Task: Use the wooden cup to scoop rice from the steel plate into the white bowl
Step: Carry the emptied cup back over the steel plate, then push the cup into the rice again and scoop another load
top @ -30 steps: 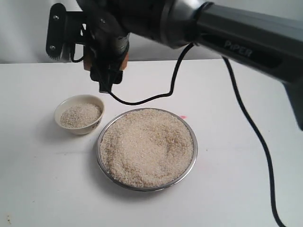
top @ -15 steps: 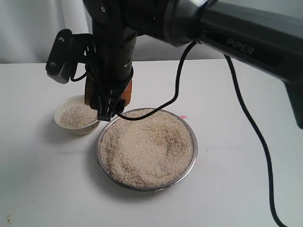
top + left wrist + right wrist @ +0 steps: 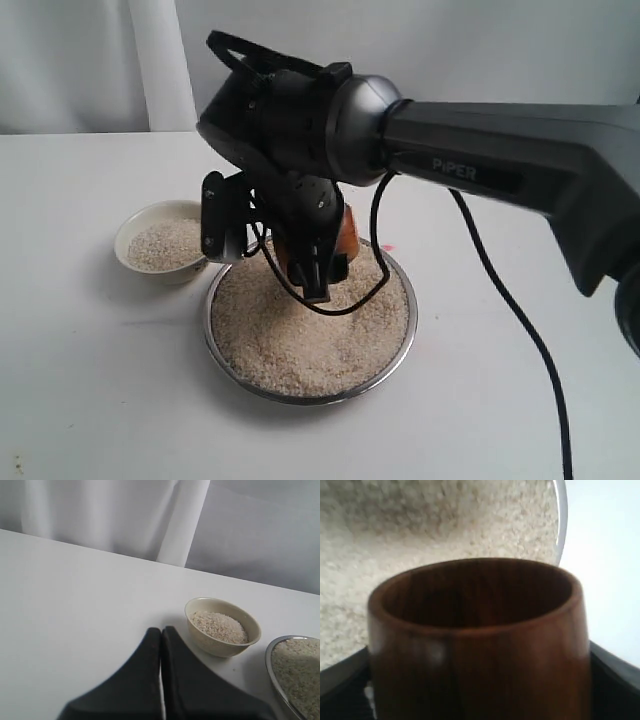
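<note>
My right gripper (image 3: 328, 258) is shut on the wooden cup (image 3: 346, 236), low over the back part of the steel plate (image 3: 409, 318). In the right wrist view the wooden cup (image 3: 480, 650) fills the picture. Its dark inside is empty and its mouth faces up. Black fingers (image 3: 615, 680) flank it. Rice (image 3: 310, 340) fills the plate. Left of the plate, the white bowl (image 3: 128, 258) holds a mound of rice (image 3: 165, 245). My left gripper (image 3: 161, 631) is shut on nothing, above the table short of the white bowl (image 3: 216, 646).
A black cable (image 3: 520, 330) hangs from the right arm and trails over the table right of the plate. A white curtain (image 3: 100, 515) hangs behind the table. The steel plate's rim (image 3: 271, 662) shows beside the bowl in the left wrist view.
The right gripper with the cup has come down and moved right, from above the white bowl to low over the rice in the steel plate, turning as it went.
</note>
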`<state>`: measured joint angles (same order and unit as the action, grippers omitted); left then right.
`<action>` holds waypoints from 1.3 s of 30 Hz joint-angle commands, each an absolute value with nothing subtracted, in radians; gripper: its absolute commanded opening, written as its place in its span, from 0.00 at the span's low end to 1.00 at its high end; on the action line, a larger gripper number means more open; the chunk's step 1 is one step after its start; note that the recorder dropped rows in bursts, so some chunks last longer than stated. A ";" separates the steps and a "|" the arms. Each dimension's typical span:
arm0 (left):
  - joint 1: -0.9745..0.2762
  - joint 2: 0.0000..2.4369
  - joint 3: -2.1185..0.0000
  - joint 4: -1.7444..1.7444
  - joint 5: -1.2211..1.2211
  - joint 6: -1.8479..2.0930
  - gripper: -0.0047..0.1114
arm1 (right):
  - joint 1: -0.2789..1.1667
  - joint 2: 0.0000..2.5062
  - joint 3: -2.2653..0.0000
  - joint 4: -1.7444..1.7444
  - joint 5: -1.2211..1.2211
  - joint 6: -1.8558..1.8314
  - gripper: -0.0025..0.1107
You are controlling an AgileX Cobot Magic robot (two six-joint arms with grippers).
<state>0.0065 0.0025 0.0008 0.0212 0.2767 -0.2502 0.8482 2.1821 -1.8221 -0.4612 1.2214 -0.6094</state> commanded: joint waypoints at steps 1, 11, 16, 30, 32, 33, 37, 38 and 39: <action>0.000 0.000 0.000 0.018 0.266 -0.254 0.04 | 0.848 2.172 -1.774 -0.595 1.221 -0.624 0.02; 0.000 0.000 0.000 0.018 0.266 -0.254 0.04 | 0.848 2.276 -1.770 -0.711 1.221 -0.648 0.02; 0.000 0.000 0.000 0.018 0.266 -0.254 0.04 | 0.848 2.298 -1.770 -0.717 1.221 -0.648 0.02; 0.000 0.000 0.000 0.018 0.266 -0.254 0.04 | 0.848 2.357 -1.770 -0.646 1.221 -0.648 0.02; 0.000 0.000 0.000 0.018 0.266 -0.254 0.04 | 0.848 2.357 -1.770 -0.623 1.221 -0.648 0.02; 0.000 0.000 0.000 0.018 0.266 -0.254 0.04 | 0.848 2.357 -1.770 -0.609 1.221 -0.648 0.02; 0.000 0.000 0.000 0.018 0.266 -0.254 0.04 | 0.848 2.357 -1.770 -0.568 1.198 -0.646 0.02; 0.000 0.000 0.000 0.018 0.266 -0.254 0.04 | 0.848 2.357 -1.770 -0.557 1.191 -0.646 0.02; 0.000 0.000 0.000 0.018 0.266 -0.254 0.04 | 0.848 2.357 -1.770 -0.547 1.186 -0.646 0.02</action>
